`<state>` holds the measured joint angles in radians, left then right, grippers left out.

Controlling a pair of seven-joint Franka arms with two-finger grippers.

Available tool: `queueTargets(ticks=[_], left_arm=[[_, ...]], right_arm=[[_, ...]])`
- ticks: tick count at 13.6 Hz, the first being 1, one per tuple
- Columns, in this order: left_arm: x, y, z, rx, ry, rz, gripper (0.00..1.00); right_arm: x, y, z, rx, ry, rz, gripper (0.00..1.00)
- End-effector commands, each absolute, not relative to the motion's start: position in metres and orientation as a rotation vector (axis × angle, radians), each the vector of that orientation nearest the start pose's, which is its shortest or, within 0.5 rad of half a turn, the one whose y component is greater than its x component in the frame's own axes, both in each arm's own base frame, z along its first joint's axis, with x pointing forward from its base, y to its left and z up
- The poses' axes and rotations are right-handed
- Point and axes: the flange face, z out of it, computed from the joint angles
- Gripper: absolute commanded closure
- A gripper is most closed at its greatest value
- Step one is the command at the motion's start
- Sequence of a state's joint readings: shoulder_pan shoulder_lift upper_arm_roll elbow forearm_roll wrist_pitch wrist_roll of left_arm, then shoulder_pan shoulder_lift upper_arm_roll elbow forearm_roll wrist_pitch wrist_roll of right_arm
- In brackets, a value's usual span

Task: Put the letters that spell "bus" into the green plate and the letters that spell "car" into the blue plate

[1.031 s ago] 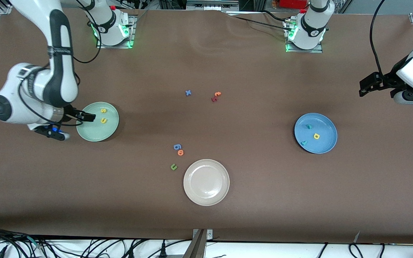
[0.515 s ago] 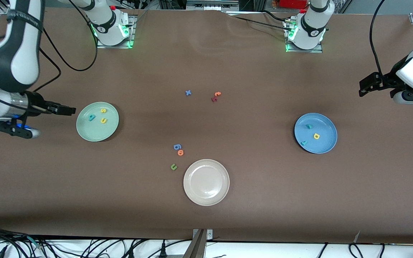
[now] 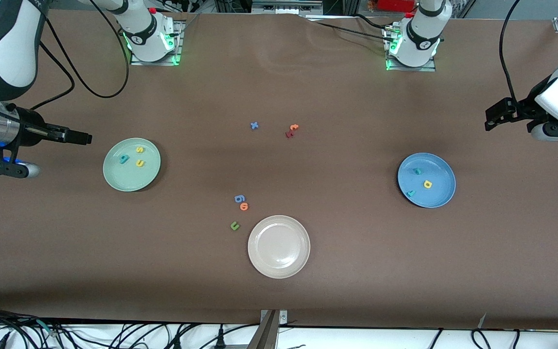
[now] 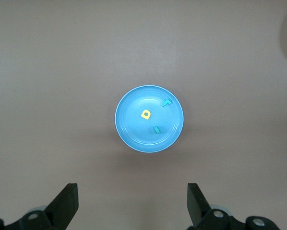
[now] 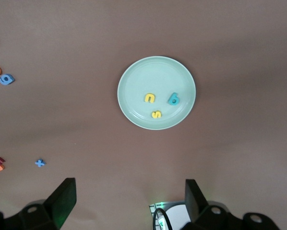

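Observation:
The green plate holds a teal b, a yellow s and a yellow u. On the blue plate lie a yellow a and two teal letters. My right gripper hangs open and empty, high up beside the green plate, toward the right arm's end of the table. My left gripper waits open and empty, high over the table by the blue plate.
A beige-white plate sits nearest the front camera. Beside it lie a blue g-like letter, an orange e and a dark green u. Mid-table lie a blue x and orange and dark red letters.
My right gripper has risen and drawn back off the green plate toward its end of the table, uncovering the teal b in the plate. The left arm has not moved.

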<state>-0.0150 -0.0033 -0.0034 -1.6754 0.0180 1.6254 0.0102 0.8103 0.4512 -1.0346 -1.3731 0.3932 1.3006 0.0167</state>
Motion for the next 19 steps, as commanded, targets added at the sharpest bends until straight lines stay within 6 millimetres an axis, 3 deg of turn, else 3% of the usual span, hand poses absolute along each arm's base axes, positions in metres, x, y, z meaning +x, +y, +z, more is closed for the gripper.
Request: queueTargets(ticks=[1,6,13,19], left_arm=[[0.554,-0.011,0.582,-3.153,0.059,0.058,0.0],[0.554,-0.011,0.582,-3.153,0.059,0.058,0.0],[0.555,-0.011,0.581,-3.153,0.061,0.063,0.0],[0.555,-0.011,0.581,-3.153,0.059,0.06,0.0]], right_arm=[[0.604,0.015,0.543,-3.069,0.329,0.488,0.0],[0.602,-0.011,0.554,-3.05,0.279,0.436,0.0],[0.628,-0.037,0.565,-3.018,0.227,0.431,0.01],[0.611,-0.045,0.592,-3.08,0.136,0.387,0.01]])
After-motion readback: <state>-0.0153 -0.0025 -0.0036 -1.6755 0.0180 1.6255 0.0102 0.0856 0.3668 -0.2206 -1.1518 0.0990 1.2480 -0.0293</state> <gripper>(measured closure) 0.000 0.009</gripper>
